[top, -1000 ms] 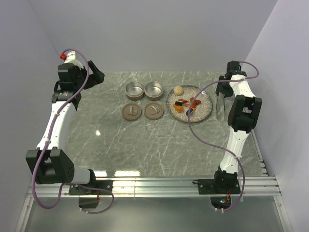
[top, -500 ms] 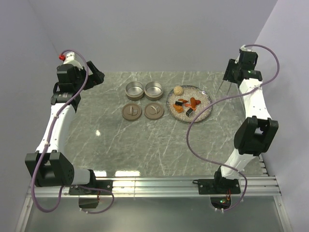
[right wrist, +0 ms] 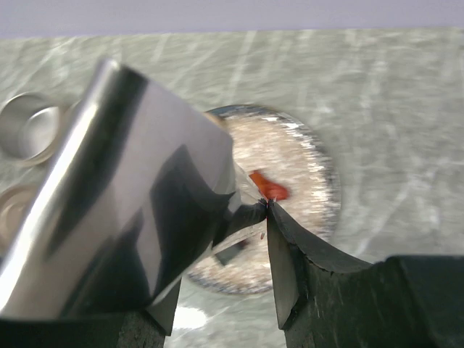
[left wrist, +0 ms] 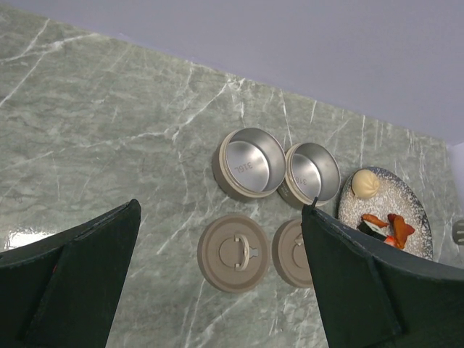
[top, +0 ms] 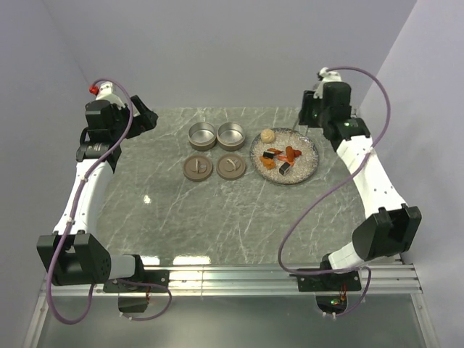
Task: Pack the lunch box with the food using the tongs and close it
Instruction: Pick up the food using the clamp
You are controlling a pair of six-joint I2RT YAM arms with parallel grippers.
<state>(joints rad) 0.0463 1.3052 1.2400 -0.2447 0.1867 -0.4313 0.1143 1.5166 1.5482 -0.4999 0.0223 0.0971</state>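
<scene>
Currently the right pincer point(top: 310, 120) hangs at the far right rim of the plate point(top: 306, 164), pinching the tongs point(right wrist: 123, 196). In the right wrist view the broad shiny metal of the tongs fills the left side and meets the dark right finger point(right wrist: 312, 268); the other finger is hidden behind the metal. The tips of the tongs cannot be made out from above. The left pincer point(left wrist: 221, 209) is spread wide with nothing between its fingers, up at the far left corner of the table point(top: 181, 217), well apart from everything on it. All the food sits on the speckled grey plate: the beige ball point(top: 267, 135) at the far left rim, the orange-red bits point(top: 292, 153) around the middle and toward the near left, and the dark blocks point(top: 284, 168) among them, one on the near side. The lunch box lies open in parts, just left of the plate. The left tin point(top: 202, 135) and right tin point(top: 230, 134) stand side by side, touching or nearly so, both showing bare metal bottoms. The left lid point(top: 197, 167) and right lid point(top: 230, 166) lie flat on the table just in front of the tins, handles up. The right tin is just beside the plate rim where the beige ball lies.
</scene>
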